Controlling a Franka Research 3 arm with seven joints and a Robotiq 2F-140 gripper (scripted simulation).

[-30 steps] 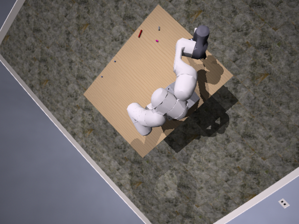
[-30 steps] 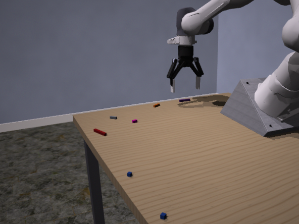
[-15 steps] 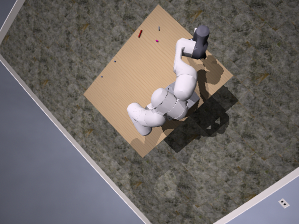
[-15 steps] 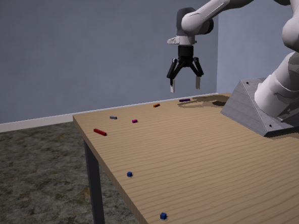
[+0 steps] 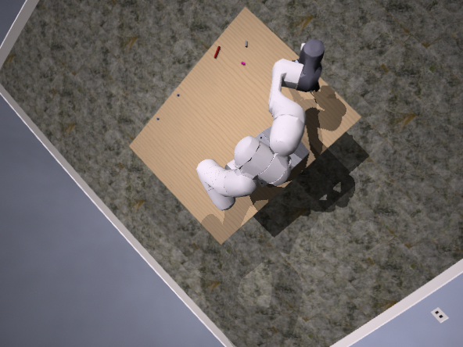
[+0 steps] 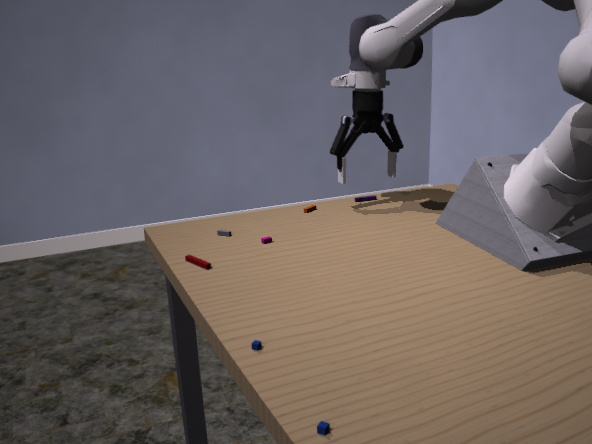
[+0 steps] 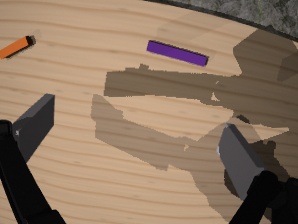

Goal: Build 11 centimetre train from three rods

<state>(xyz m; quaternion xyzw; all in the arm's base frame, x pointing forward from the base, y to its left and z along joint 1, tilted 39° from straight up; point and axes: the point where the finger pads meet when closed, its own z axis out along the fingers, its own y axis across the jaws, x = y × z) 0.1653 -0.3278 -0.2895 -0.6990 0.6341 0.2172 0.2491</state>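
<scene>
Curiously, purple rod (image 6: 365,198) (image 7: 177,53) hidden from above.

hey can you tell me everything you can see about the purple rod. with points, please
The purple rod (image 6: 365,198) (image 7: 177,53) is a slim, straight bar with flat sides and squared-off ends, one plain piece, evenly coloured, its material unclear. It lies flat on the wooden table (image 6: 350,310) (image 7: 65,185), near the edge on the wall side, and looks undamaged. The orange rod (image 6: 310,208) (image 7: 15,47) is its nearest neighbour, well apart and at a different angle. Only the table touches it; the open gripper (image 6: 367,172) (image 7: 139,124) is above table height, clear of it.
</scene>
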